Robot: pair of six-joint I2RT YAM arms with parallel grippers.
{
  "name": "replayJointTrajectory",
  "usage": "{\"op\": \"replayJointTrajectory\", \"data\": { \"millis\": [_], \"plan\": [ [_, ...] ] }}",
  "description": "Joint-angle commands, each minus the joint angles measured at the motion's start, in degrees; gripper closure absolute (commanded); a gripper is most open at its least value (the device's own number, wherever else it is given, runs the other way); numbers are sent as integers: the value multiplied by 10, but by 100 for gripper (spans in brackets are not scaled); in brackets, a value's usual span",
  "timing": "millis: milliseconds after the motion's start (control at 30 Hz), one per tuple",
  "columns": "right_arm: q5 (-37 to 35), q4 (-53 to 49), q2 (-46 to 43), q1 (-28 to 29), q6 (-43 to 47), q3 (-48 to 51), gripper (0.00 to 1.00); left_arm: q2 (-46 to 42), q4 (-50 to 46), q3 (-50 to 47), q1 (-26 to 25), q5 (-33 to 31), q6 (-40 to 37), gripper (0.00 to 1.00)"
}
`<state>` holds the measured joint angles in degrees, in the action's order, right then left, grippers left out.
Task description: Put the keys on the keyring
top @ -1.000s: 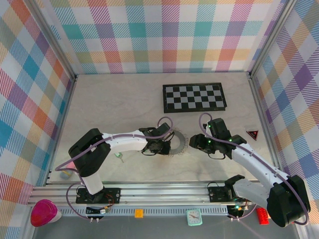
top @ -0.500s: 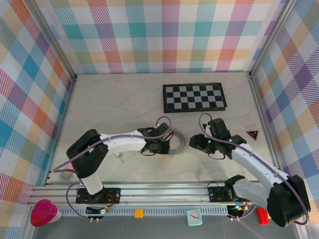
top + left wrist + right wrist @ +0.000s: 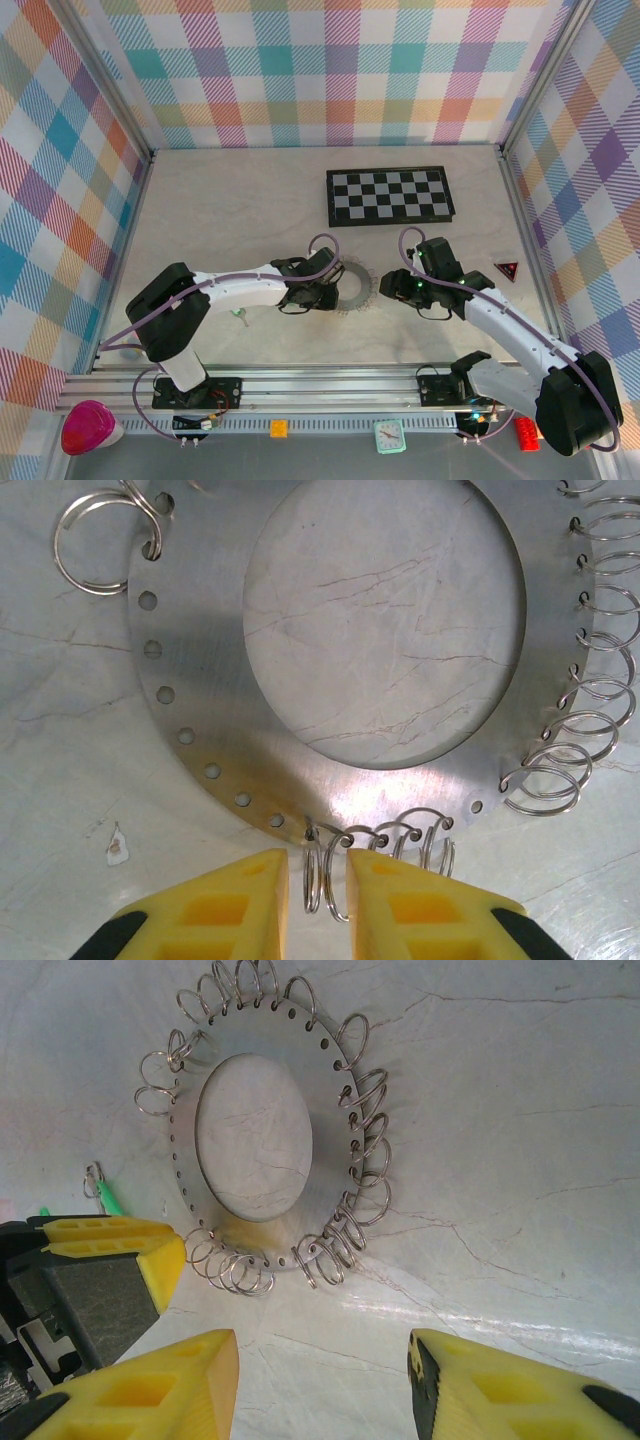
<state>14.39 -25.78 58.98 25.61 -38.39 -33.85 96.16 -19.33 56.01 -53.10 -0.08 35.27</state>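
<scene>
The flat silver metal keyring with wire loops round its rim [image 3: 200, 720] lay on the pale marbled table [image 3: 240, 200]. The left gripper [image 3: 317, 870] straddled two loops, probably to steady them; its jaws were narrowly apart, and I could not tell whether they pinched. The right gripper [image 3: 320, 1380] hung half open beside the ring, likely waiting. One tiny green-headed key [image 3: 238, 316] lay apart, unthreaded.

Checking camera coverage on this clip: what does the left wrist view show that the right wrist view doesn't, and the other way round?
Left wrist: a close look at the left hand, its fingers narrowly apart with two wire loops of the keyring between them. Right wrist: the whole keyring, a green key lying beside it, and the right hand half open and empty. Both: the keyring flat on the table, and the left hand's yellow fingers.
</scene>
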Motion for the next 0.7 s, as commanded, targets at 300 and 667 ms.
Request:
{"op": "replayJointTrajectory", "data": {
  "millis": [300,667],
  "plan": [
    [6,0,-2,6,-5,2,51,4,-12,2,6,-17,11,84],
    [6,-2,-1,7,-4,1,51,12,1,2,6,0,10,84]
  ]
}}
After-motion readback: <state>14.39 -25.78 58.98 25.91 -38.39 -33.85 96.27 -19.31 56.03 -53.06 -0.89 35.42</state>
